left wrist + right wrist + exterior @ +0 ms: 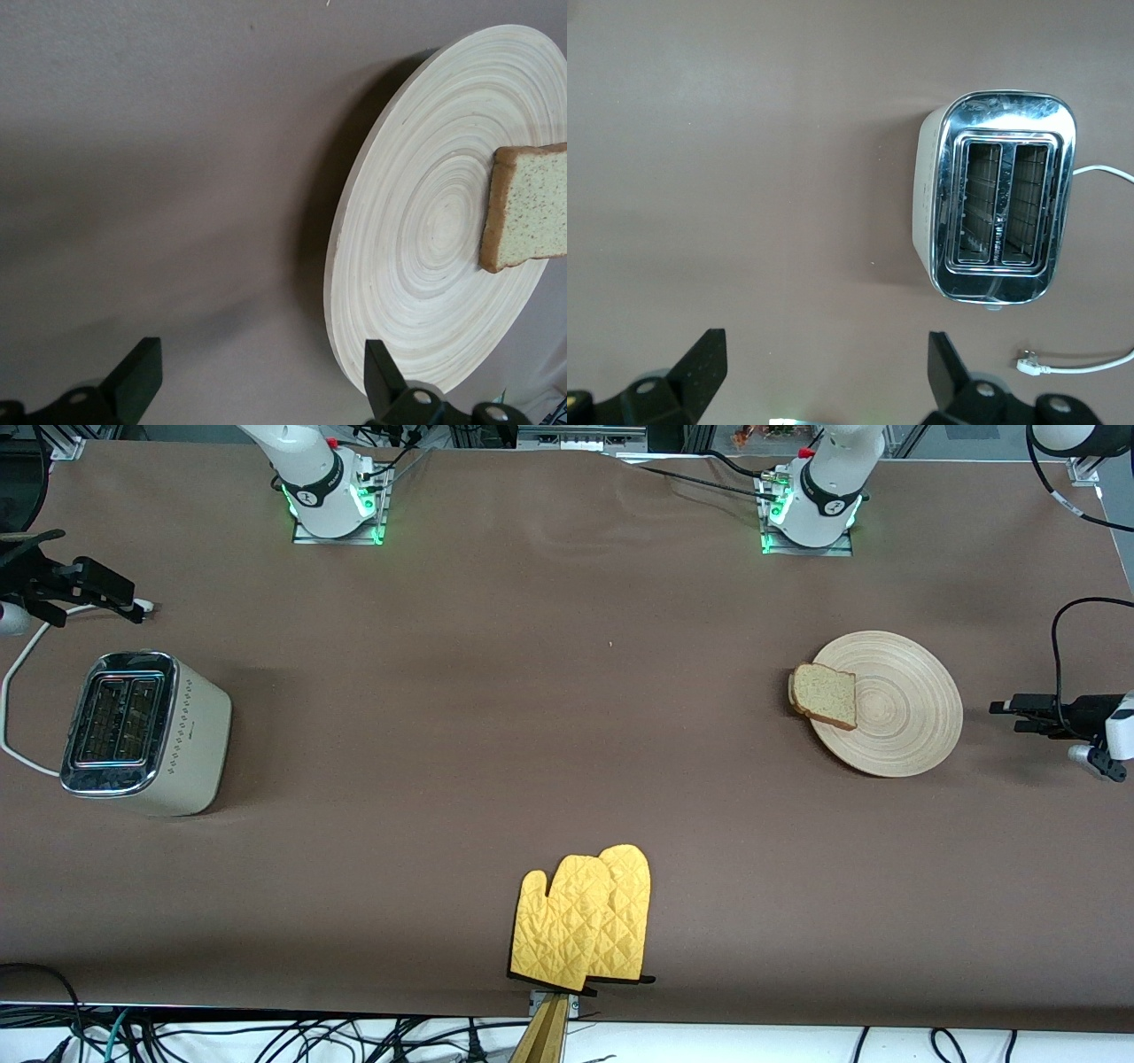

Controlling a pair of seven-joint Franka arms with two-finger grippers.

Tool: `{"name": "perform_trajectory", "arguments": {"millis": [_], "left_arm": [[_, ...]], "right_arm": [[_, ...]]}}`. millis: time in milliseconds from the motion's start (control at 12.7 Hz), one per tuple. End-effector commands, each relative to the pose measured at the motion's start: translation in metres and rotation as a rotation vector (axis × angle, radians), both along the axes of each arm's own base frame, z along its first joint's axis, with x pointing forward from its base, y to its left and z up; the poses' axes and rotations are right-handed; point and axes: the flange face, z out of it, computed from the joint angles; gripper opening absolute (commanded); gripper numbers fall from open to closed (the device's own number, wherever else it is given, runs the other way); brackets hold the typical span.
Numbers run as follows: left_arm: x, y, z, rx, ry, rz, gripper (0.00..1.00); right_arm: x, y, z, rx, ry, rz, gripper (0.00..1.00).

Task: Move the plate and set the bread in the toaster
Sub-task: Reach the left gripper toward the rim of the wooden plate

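Note:
The pale wooden plate [904, 708] lies toward the left arm's end of the table. The bread [826, 695] lies flat on the plate's rim, on the side toward the right arm's end, and overhangs it a little. The cream toaster [146, 735] stands at the right arm's end with both slots empty. My left gripper [1010, 717] is open and empty, beside the plate at the table's end. The left wrist view shows the gripper [259, 381], the plate [416, 266] and the bread [527, 208]. My right gripper [106, 593] is open and empty, up above the table near the toaster [997, 208]. It also shows in its own wrist view [824, 372].
A pair of yellow oven mitts [585, 921] lies at the table's edge nearest the front camera, in the middle. The toaster's white cord [18, 682] loops beside it and its plug [1028, 361] lies loose on the brown cloth.

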Motion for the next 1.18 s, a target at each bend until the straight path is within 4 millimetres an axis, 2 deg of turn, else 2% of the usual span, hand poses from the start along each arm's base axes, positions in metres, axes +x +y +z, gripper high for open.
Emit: {"name": "perform_trajectory", "arguments": {"millis": [0,236,315,551,787,945,1102], "left_arm": [[-0.002,0.007,-0.005,-0.074,-0.023,0.000,1.00],[-0.011,0.002,-0.037,-0.166,-0.038,-0.022,1.00],[-0.015,0.002,-0.040,-0.186,-0.032,-0.015,1.00],[-0.021,-0.011,-0.038,-0.274,0.021,-0.021,1.00],[-0.024,-0.016,-0.038,-0.305,0.039,-0.022,1.00],[-0.025,-0.020,-0.044,-0.324,0.040,-0.014,1.00],[-0.026,-0.026,-0.050,-0.358,0.055,-0.011,0.94]], "right_arm": [[0.002,0.002,0.005,0.000,0.004,0.000,1.00],[0.001,0.001,0.005,0.000,0.006,0.000,1.00],[0.000,0.002,0.004,0.000,0.015,-0.003,1.00],[0.000,0.002,0.004,0.000,0.016,-0.002,1.00],[0.000,0.007,0.004,-0.002,0.016,0.006,1.00],[0.000,0.008,0.006,-0.002,0.013,0.007,1.00],[0.001,0.009,0.006,0.000,0.013,0.011,1.00]]}}
